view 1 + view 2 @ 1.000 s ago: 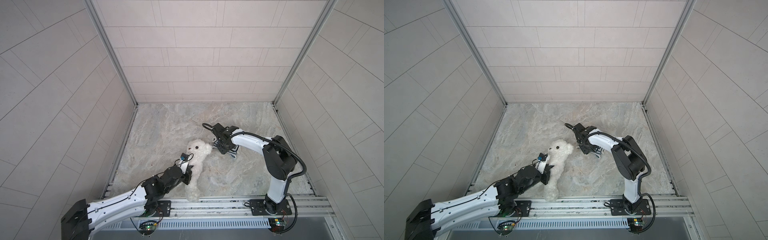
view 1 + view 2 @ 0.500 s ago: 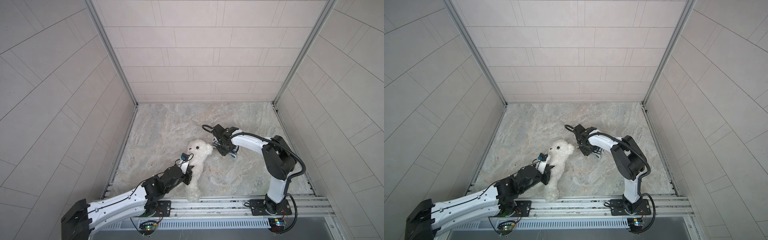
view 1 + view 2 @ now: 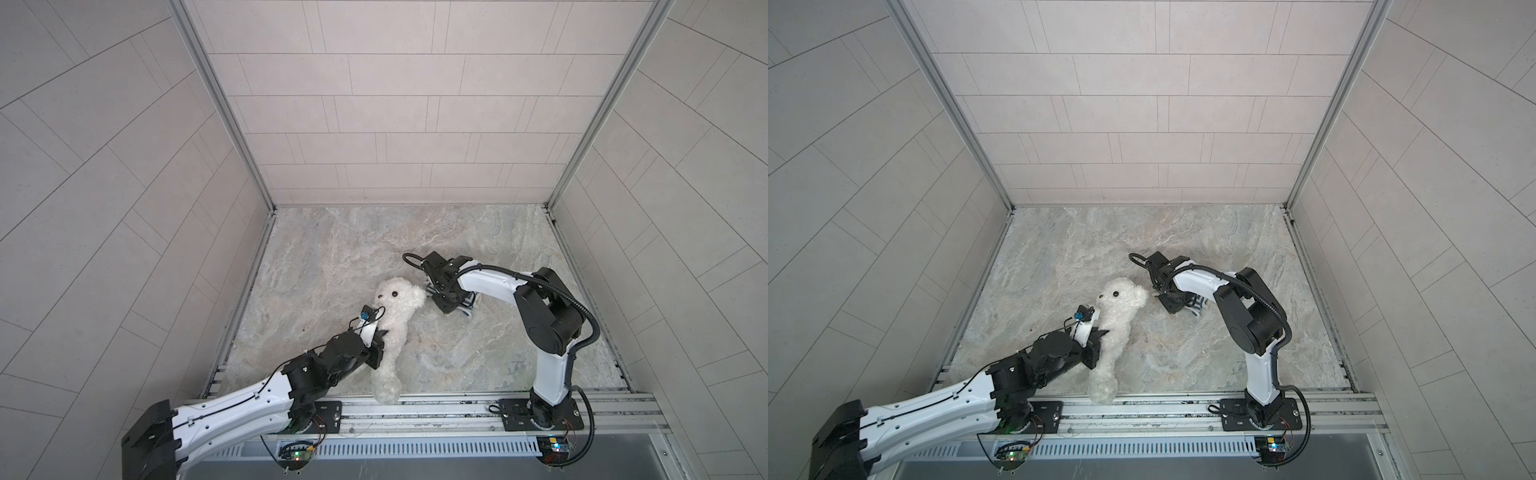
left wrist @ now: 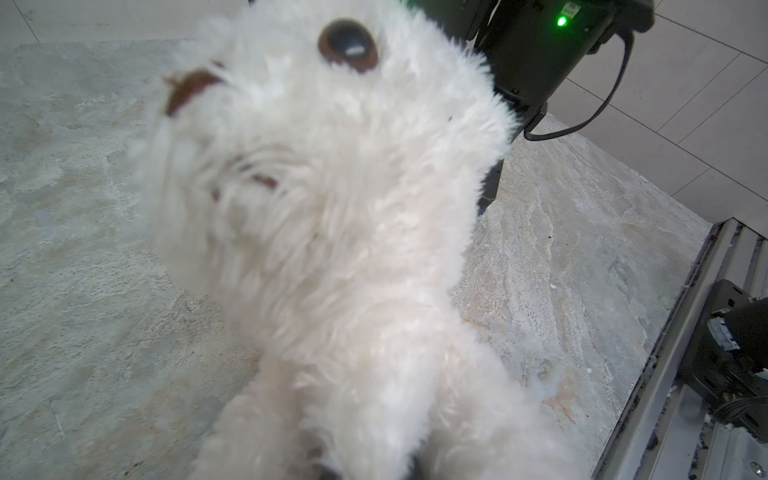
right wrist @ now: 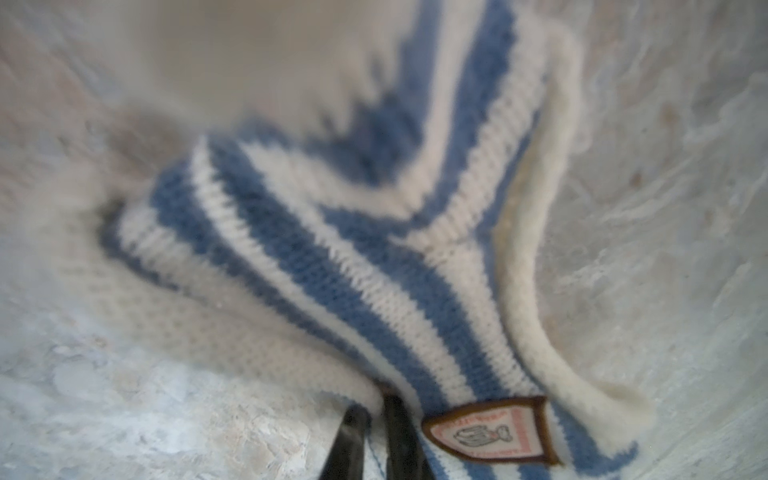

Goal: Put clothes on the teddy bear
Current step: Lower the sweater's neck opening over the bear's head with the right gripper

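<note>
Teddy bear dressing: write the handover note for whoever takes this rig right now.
Left gripper: shut on the torso of the fluffy white plush teddy bear, whose foot reaches the front rail.
Right gripper: jaws pinched on the edge of the blue-and-white striped knitted shirt, beside its badge; the shirt lies crumpled on the grey marbled table, right of the bear's head.
Done: both things gripped.
Left to do: lift and open the shirt, pull it over the bear, which wears nothing yet.
</note>
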Tool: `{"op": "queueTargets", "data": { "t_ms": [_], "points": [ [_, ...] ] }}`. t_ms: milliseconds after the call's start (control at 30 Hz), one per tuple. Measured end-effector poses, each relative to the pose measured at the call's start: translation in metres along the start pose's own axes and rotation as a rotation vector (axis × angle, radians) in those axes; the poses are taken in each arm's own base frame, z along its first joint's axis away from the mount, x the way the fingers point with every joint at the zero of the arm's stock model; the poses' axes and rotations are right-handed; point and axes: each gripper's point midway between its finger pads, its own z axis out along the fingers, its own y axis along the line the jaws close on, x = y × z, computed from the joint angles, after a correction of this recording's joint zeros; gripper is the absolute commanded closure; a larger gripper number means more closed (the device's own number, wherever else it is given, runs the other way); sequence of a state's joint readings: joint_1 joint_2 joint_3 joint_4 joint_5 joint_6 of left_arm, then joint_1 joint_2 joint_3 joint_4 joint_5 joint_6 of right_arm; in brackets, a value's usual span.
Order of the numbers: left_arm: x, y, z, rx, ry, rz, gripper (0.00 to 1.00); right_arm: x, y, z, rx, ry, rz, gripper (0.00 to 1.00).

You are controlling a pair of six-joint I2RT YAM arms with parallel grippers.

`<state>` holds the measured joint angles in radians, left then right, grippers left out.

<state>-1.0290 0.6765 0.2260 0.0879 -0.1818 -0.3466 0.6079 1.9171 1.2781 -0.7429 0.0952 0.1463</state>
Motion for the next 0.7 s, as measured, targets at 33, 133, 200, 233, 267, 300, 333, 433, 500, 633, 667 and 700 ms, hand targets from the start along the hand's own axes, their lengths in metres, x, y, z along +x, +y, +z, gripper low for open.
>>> {"op": "queueTargets", "data": {
  "t_ms": [33,133,200,233,267,300,333,433,500,633,667,700],
  "points": [
    [0.0,0.0,0.0,-0.001,-0.001,0.0,1.0,0.0,0.0,0.0,0.001,-0.002,0.002,0.98],
    [0.001,0.002,-0.002,-0.009,0.004,0.007,1.0,-0.001,-0.001,-0.001,0.003,-0.007,0.004,1.0],
    [0.003,0.004,-0.002,-0.018,0.013,0.013,1.0,-0.001,-0.002,-0.005,0.0,-0.016,0.008,1.0],
    [0.005,0.005,-0.002,-0.022,0.017,0.018,1.0,-0.001,-0.001,-0.008,-0.005,-0.025,0.014,1.0],
    [0.006,0.006,-0.002,-0.025,0.023,0.024,1.0,-0.001,-0.001,-0.013,-0.013,-0.037,0.019,1.0],
    [0.006,0.006,-0.002,-0.028,0.028,0.032,1.0,-0.003,-0.001,-0.02,-0.023,-0.055,0.025,1.0],
    [0.006,0.005,-0.002,-0.026,0.032,0.038,1.0,-0.004,-0.001,-0.028,-0.038,-0.076,0.033,1.0],
    [0.007,0.001,-0.001,-0.009,0.047,0.059,1.0,-0.01,0.001,-0.053,-0.081,-0.148,0.057,1.0],
    [0.009,-0.003,0.0,0.011,0.062,0.071,1.0,-0.015,0.002,-0.067,-0.11,-0.193,0.073,1.0],
    [0.018,-0.015,0.002,0.066,0.102,0.101,1.0,-0.018,0.008,-0.079,-0.164,-0.234,0.089,1.0],
    [0.022,-0.019,0.003,0.083,0.119,0.113,1.0,-0.017,0.01,-0.079,-0.175,-0.234,0.091,1.0],
    [0.026,-0.024,0.004,0.098,0.136,0.123,1.0,-0.015,0.012,-0.079,-0.187,-0.231,0.091,1.0]
  ]
}}
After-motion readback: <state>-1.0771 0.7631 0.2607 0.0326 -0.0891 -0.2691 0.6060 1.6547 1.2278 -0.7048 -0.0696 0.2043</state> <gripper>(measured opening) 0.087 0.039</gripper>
